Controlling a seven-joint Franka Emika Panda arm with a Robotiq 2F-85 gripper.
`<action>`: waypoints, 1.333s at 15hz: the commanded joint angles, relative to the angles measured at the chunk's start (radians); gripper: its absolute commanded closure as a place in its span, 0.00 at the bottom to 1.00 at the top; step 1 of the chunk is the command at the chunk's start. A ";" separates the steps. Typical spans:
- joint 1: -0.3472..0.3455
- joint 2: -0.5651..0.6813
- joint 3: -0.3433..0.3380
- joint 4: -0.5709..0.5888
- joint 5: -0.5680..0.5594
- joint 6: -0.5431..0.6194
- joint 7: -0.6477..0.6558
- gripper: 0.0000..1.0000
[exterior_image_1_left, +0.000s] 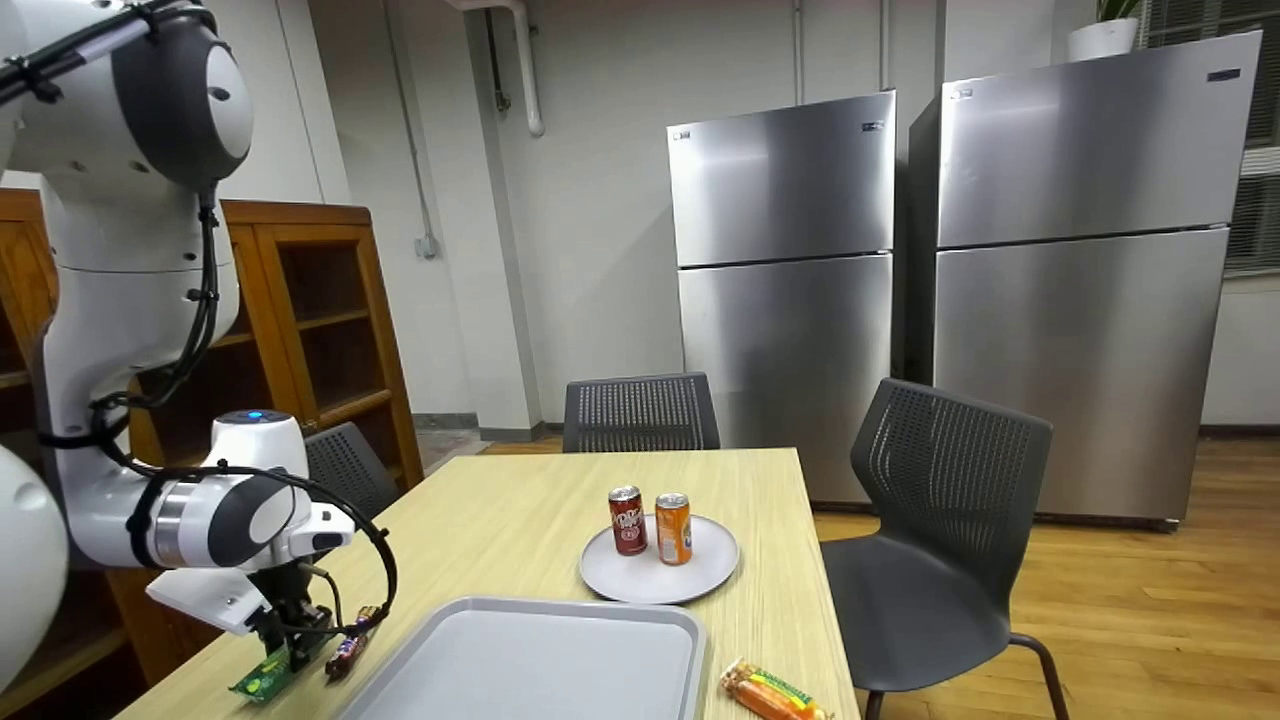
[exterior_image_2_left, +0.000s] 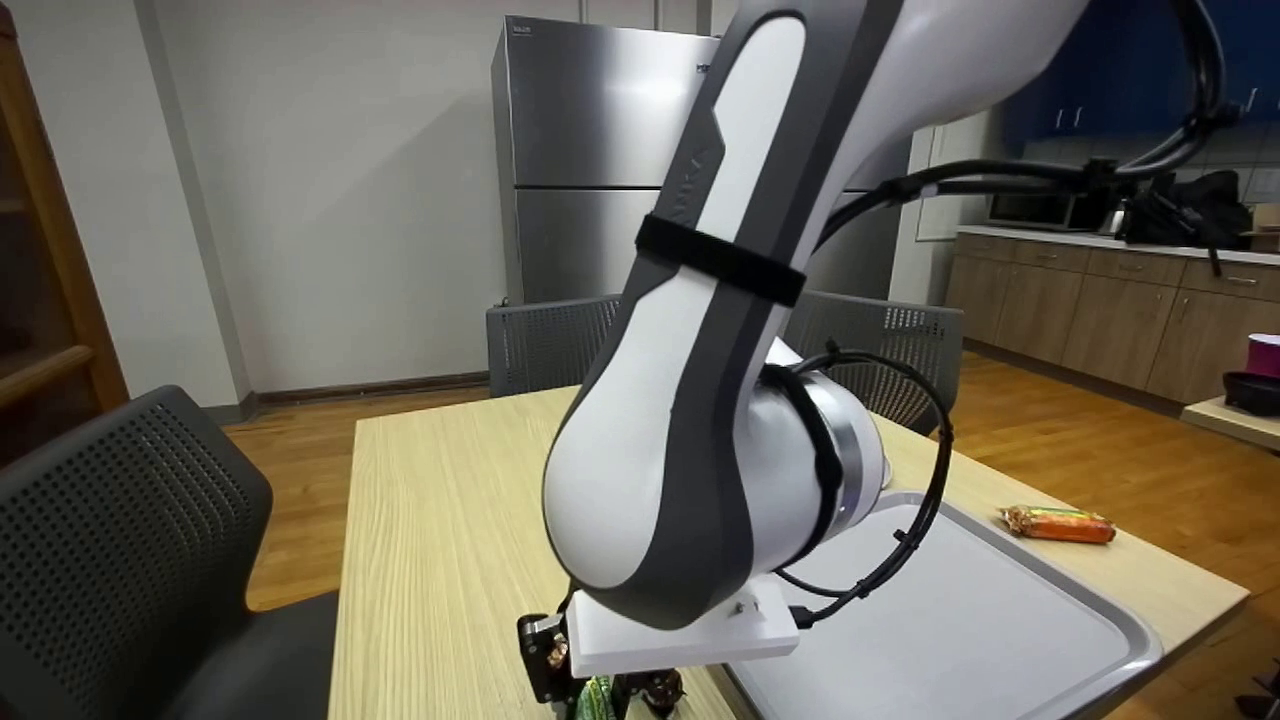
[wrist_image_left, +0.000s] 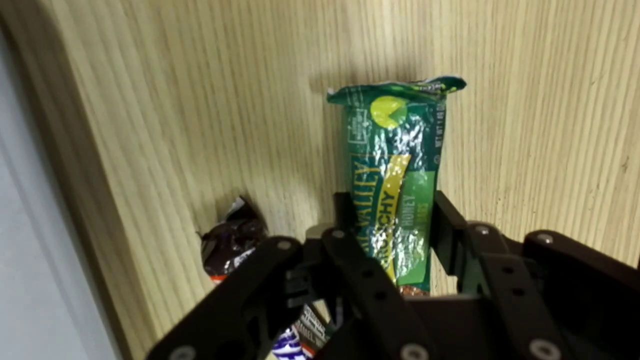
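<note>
Table (exterior_image_1_left: 500, 540) with tray (exterior_image_1_left: 560, 660), plate (exterior_image_1_left: 650, 585), wrapped bars (exterior_image_1_left: 346, 656)

A dark red can (exterior_image_1_left: 628, 522) and an orange can (exterior_image_1_left: 673, 530) stand upright side by side on a round plate (exterior_image_1_left: 712, 560) on the table (exterior_image_1_left: 500, 510). Dark mesh-backed chairs (exterior_image_1_left: 950, 490) stand around it in both exterior views. Two steel refrigerators (exterior_image_1_left: 785, 350) rise before a pale wall (exterior_image_1_left: 600, 250), with a wooden cabinet (exterior_image_1_left: 283, 330) well apart from them. In an exterior view, a dark heap (exterior_image_2_left: 1185, 212) below blue cupboards (exterior_image_2_left: 1080, 80) is probably a bag, though it shows dimly.

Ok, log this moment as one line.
gripper: opening around green Nature Valley Crunchy bar | alongside: brown candy bar | round plate: Dr Pepper can, orange soda can
</note>
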 joint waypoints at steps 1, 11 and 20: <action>-0.001 -0.024 -0.006 0.006 -0.010 -0.021 -0.013 0.28; 0.002 -0.154 -0.110 -0.008 0.002 -0.154 0.061 0.00; -0.018 -0.130 -0.130 0.005 -0.010 -0.144 0.062 0.00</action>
